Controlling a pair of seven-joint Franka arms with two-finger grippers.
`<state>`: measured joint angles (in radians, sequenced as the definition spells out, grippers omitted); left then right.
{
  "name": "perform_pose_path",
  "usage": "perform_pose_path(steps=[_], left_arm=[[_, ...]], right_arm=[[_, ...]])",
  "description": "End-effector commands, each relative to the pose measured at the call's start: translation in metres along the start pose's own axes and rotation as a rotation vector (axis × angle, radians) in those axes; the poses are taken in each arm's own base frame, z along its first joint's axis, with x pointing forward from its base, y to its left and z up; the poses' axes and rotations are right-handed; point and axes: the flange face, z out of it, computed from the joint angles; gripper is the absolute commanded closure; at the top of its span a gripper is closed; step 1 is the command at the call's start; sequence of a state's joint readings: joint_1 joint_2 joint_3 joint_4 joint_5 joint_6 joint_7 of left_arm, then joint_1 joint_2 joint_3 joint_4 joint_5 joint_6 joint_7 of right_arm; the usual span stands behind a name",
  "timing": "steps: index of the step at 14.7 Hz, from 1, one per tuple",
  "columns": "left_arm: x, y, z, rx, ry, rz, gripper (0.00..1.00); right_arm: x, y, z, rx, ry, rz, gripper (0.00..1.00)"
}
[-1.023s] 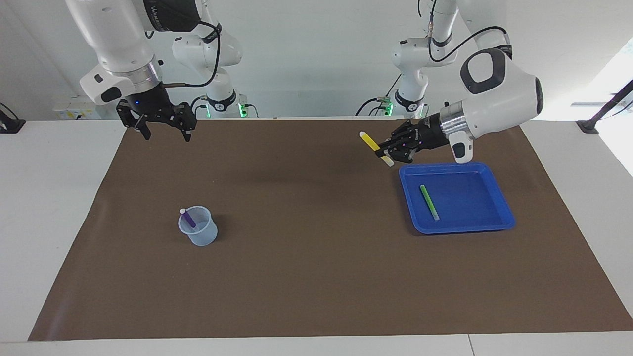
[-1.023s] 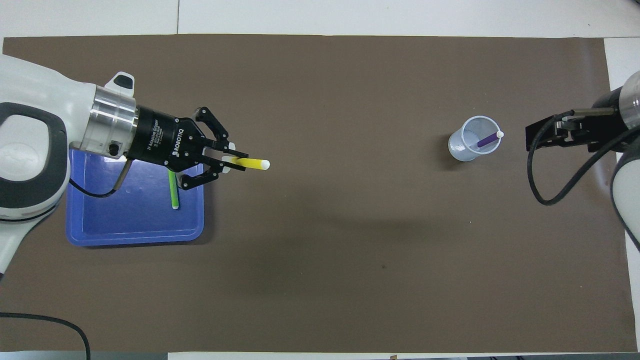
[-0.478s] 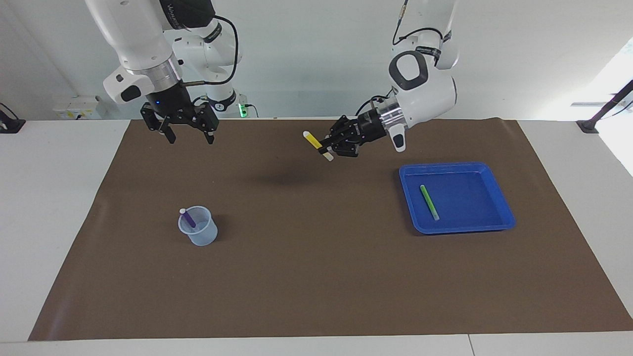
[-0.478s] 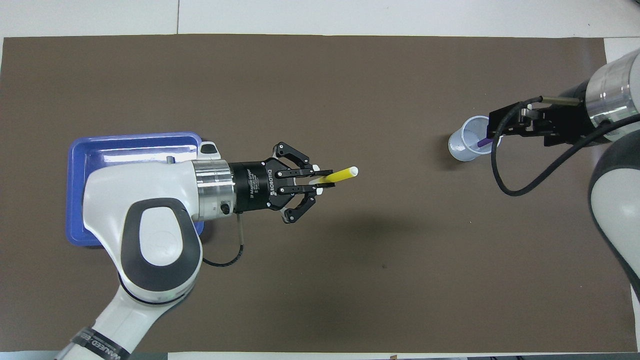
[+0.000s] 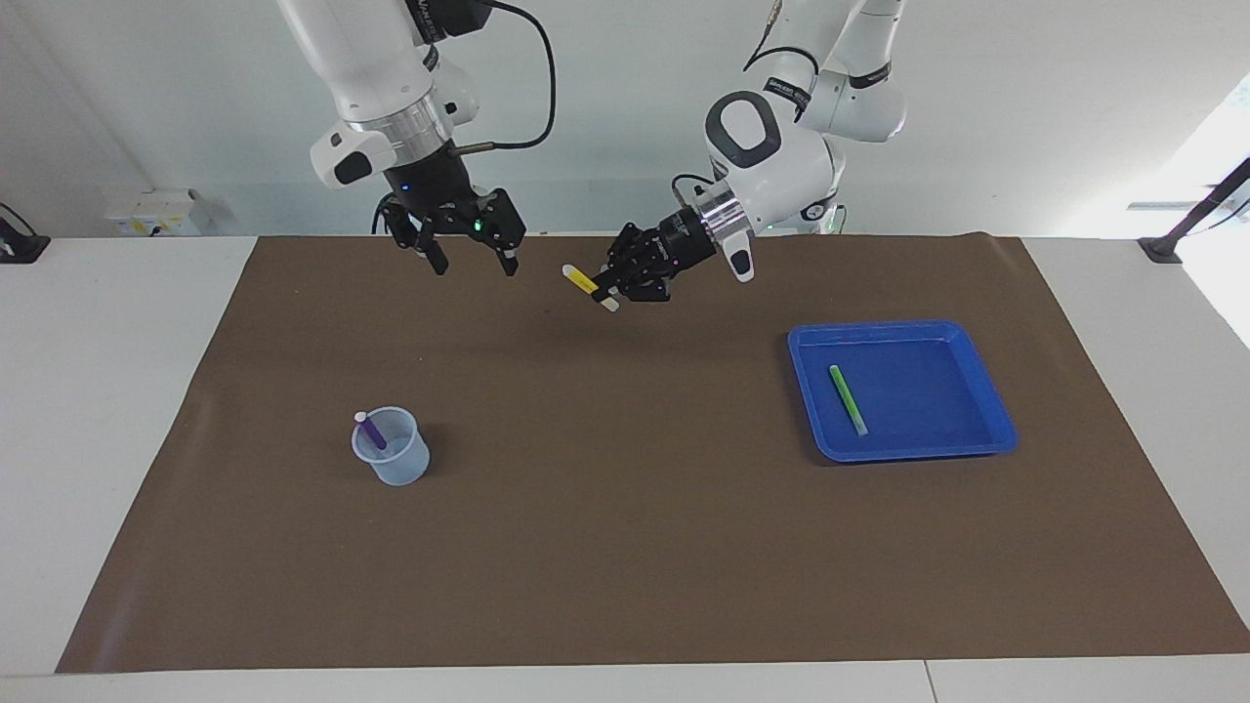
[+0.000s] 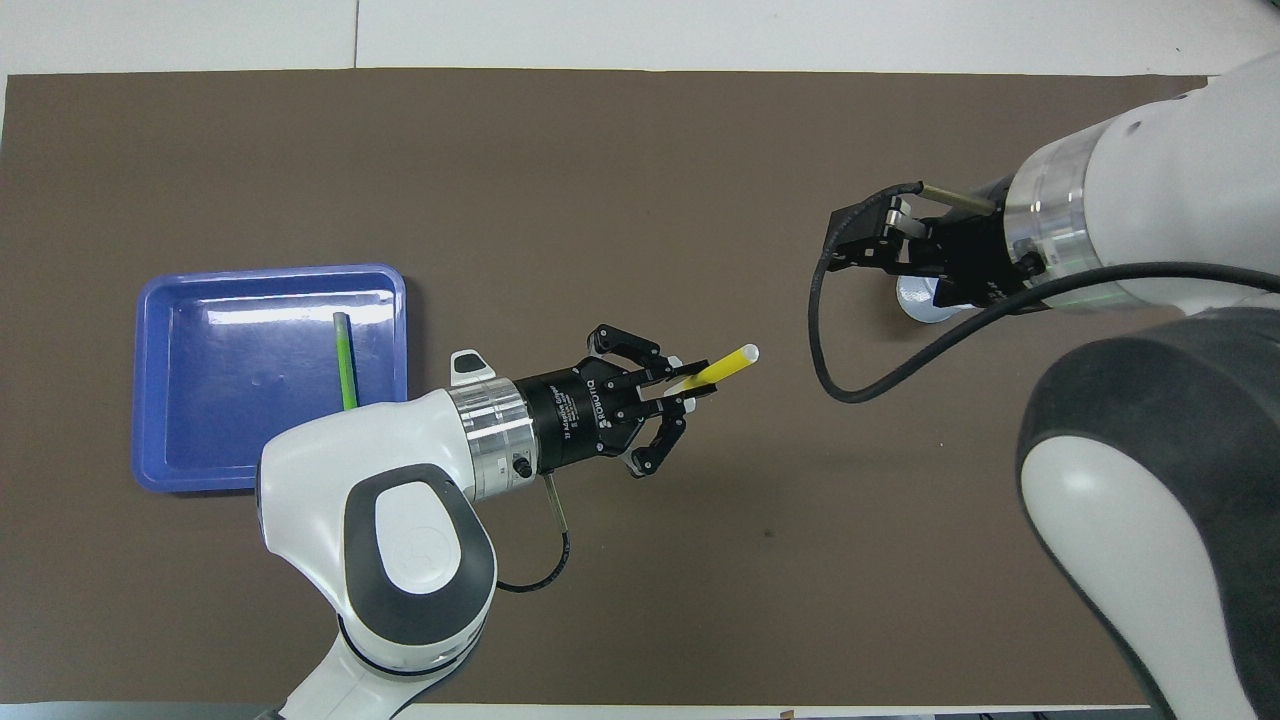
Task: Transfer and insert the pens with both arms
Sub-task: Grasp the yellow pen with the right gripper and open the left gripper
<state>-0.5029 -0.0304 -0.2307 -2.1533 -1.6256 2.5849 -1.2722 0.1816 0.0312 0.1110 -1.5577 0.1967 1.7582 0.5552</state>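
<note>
**Both arms drawn toward mid-table**

Since a second ago, the left gripper (image 5: 607, 290), clamped on the yellow pen (image 5: 584, 281), has been carried off the blue tray (image 5: 986, 430) to open brown mat (image 5: 625, 547). The right gripper (image 5: 471, 262) is held apart, raised. The cup (image 5: 393, 459) with the purple pen (image 5: 375, 435) is seen whole only facing; overhead it is largely covered. The green pen (image 5: 848, 398) lies in the tray.

White table (image 5: 117, 391), brown mat (image 5: 625, 547), pale wall (image 5: 605, 117).

Colours on my screens

I see a yellow pen (image 5: 584, 282) with pale ends, a green pen (image 5: 848, 398) in a blue tray (image 5: 986, 386), a purple pen (image 5: 372, 431) in a pale blue cup (image 5: 400, 463), all over a brown mat (image 5: 625, 547); arms white, grippers black.
</note>
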Motion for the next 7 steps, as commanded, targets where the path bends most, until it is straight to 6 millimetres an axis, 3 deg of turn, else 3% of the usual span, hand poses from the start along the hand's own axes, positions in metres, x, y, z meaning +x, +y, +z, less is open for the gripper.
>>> perform_pose_path(steps=[1, 7], left_arm=[[0.001, -0.007, 0.000, -0.017, -0.001, -0.023, 1.00], [0.001, -0.009, 0.001, -0.027, -0.002, -0.031, 1.00]], right_arm=[[-0.005, -0.011, 0.023, 0.045, -0.003, 0.008, 0.01], [-0.032, -0.044, 0.054, 0.086, -0.037, -0.027, 0.02]])
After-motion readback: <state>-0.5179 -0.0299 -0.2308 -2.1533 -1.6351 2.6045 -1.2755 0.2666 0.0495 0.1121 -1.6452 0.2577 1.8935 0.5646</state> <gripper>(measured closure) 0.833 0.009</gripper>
